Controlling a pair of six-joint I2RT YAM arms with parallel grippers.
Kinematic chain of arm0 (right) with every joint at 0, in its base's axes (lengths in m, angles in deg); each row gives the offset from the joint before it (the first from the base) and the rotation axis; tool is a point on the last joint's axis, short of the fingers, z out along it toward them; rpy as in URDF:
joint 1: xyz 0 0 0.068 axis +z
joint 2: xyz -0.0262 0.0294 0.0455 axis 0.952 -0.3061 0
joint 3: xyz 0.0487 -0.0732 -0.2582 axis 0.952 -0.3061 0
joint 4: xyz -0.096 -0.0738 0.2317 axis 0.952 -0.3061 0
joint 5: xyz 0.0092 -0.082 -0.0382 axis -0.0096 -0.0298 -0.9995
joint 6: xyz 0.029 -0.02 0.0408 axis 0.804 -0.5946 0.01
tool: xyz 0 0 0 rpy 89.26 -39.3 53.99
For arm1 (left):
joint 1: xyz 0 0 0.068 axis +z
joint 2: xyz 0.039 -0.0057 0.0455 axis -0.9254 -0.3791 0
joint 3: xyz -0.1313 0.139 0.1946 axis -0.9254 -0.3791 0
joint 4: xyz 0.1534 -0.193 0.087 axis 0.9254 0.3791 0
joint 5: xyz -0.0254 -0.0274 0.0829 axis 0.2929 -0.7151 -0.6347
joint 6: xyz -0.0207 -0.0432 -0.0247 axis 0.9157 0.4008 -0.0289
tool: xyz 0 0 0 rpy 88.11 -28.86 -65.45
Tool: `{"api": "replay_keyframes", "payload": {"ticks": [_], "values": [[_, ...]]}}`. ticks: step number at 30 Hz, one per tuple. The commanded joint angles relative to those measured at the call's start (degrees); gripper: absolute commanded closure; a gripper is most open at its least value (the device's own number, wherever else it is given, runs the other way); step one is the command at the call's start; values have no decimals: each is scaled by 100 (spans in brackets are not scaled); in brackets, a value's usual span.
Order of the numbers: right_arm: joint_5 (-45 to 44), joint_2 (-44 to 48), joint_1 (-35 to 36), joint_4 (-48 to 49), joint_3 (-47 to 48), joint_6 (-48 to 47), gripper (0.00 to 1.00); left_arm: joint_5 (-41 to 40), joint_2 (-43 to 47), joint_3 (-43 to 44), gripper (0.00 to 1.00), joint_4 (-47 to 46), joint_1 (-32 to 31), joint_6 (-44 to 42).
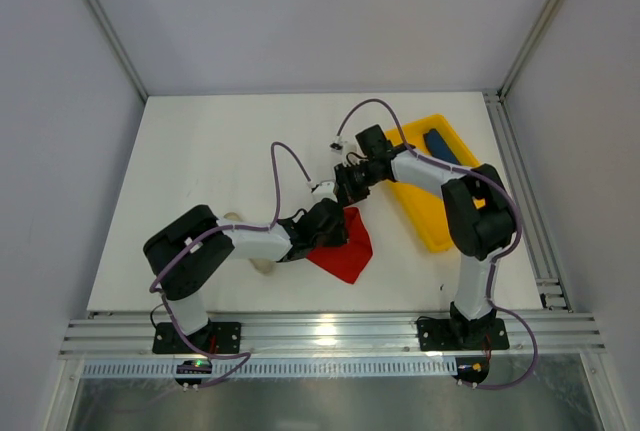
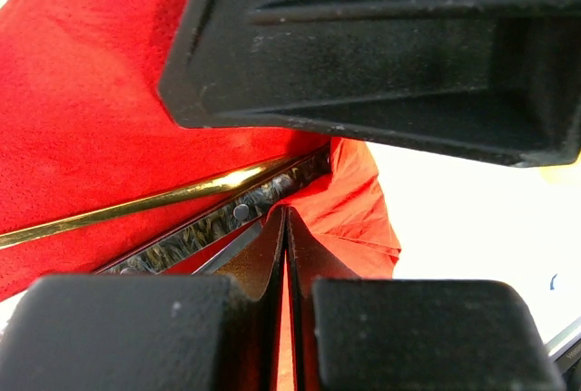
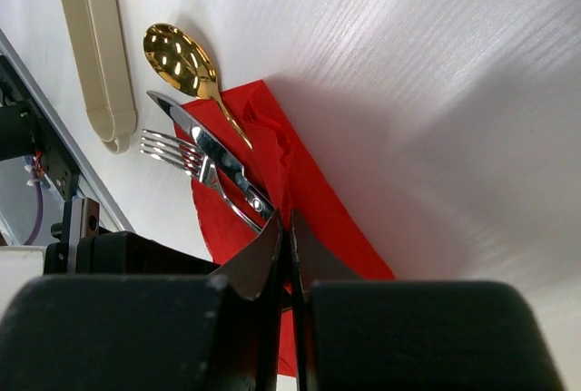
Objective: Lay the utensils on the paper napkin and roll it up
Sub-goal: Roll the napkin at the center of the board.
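The red paper napkin (image 1: 345,249) lies crumpled on the white table between the two arms. In the right wrist view the gold spoon (image 3: 182,60), the silver fork (image 3: 171,149) and a knife (image 3: 213,160) lie with their handles on the napkin (image 3: 322,205) and their heads off its edge. My right gripper (image 3: 286,219) is shut on a raised fold of the napkin. My left gripper (image 2: 286,214) is shut on another fold of the napkin (image 2: 82,119), beside the spoon's gold handle (image 2: 136,205) and the knife's dark handle (image 2: 218,223). In the top view both grippers, left (image 1: 330,219) and right (image 1: 350,189), hide the utensils.
The yellow tray (image 1: 425,213) sits at the right with a dark-blue oblong item (image 1: 440,141) in it. A pale beige sleeve (image 3: 91,46) lies on the table past the spoon. The right gripper's black body (image 2: 381,46) fills the top of the left wrist view.
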Motion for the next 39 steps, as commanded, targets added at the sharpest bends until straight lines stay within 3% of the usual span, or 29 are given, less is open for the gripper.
{"api": "replay_keyframes", "payload": {"ticks": [1,39], "values": [[-113,375,44,-10,-78,-9,94,-131,183,-92,100,39,25,-14],[-1071,1333,431,174,-1229,474,96,-69,429,-329,100,39,16,127]]}}
